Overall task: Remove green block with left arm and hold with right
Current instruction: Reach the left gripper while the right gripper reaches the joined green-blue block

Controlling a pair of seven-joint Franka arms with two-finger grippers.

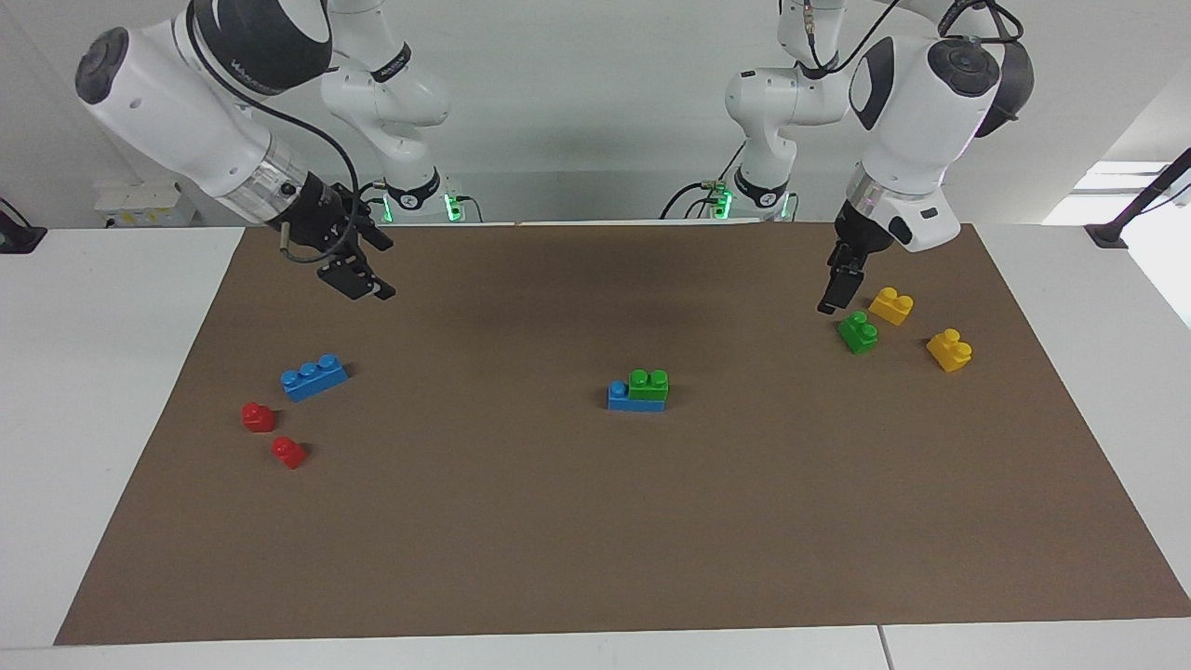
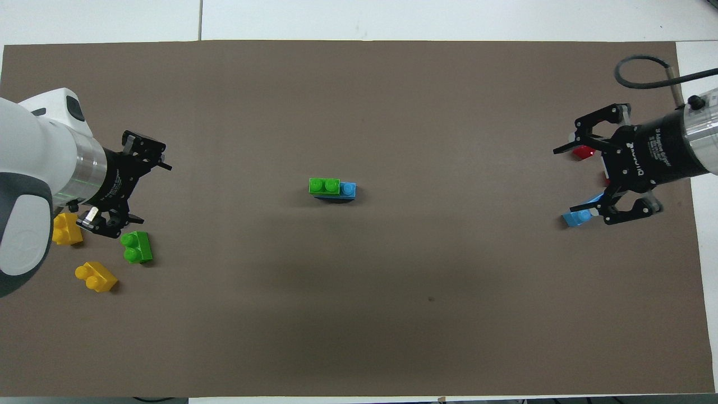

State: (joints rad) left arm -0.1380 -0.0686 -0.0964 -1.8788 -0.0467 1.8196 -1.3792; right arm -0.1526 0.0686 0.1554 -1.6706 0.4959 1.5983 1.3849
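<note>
bricks scattered at both table ends; green block sits on blue brick; both arms' jaws released.

The green block, a bright two-stud brick, sits upright, pressed atop one end of a blue brick mid-mat.

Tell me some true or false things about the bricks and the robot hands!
1. A green block sits on top of a blue brick in the middle of the mat. True.
2. The left gripper is holding a yellow brick. False: it is open and holds nothing.
3. There are two small red bricks on the mat. True.
4. The right gripper is pressing on the stacked green block. False: it is up in the air over the red bricks, at its own end.
</note>
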